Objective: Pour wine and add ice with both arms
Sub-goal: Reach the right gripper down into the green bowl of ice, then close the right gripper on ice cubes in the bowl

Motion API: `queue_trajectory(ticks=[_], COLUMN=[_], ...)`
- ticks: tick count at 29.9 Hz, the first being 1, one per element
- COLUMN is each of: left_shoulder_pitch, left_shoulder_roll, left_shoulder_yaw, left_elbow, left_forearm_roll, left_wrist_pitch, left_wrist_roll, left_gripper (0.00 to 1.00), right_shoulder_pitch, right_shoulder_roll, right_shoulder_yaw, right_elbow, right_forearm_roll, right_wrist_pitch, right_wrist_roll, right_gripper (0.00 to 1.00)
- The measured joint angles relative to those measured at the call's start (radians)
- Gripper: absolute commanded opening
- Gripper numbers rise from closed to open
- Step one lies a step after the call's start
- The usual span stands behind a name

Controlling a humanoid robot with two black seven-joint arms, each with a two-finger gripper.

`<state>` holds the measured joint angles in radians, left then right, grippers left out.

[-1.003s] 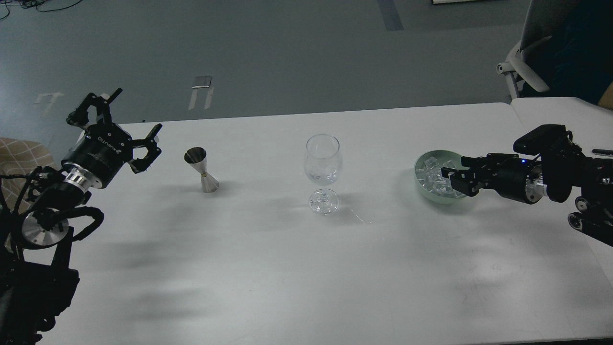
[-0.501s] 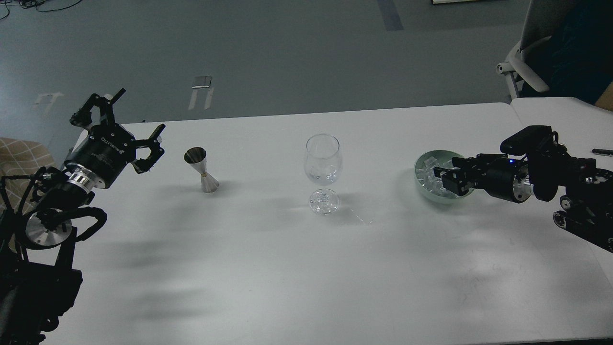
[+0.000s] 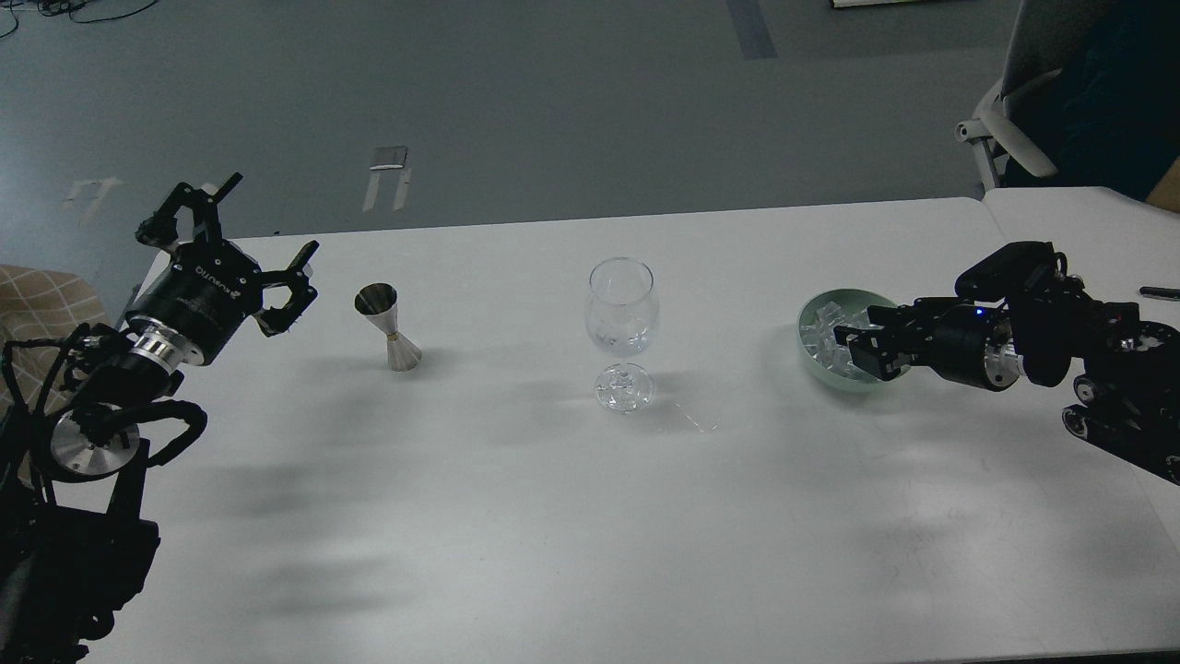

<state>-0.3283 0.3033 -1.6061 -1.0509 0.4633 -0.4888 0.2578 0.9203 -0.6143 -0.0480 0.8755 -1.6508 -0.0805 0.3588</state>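
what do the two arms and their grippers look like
Both arms are black with silver ring joints and loose black cables. The left gripper has a round black body with white "ROBOTIQ" lettering and thin linked fingers. The right gripper is blocky and black, with a small blue light behind it.

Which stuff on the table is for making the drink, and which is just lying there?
For the job:
wine glass
ice in green bowl
metal measuring cup
left pincer
right pincer

Just lying about:
black pen-like thing
chair
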Motion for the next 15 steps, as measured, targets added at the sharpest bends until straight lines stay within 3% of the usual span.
queue_trajectory(ticks=[15], left_shoulder_pitch=[0.002], left_shoulder_roll=[-0.005], left_shoulder_yaw=[0.0], left_elbow=[0.0], left_forearm_roll=[0.0], left_wrist_pitch=[0.0], left_wrist_roll=[-0.003], left_gripper=[0.98], right_shoulder_pitch=[0.0], right_shoulder_roll=[0.006], right_shoulder_yaw=[-0.003], right_elbow=[-0.006], right_forearm_roll=[-0.011], right_wrist_pitch=[0.001], right_wrist_roll=[0.0], right_gripper=[0.45])
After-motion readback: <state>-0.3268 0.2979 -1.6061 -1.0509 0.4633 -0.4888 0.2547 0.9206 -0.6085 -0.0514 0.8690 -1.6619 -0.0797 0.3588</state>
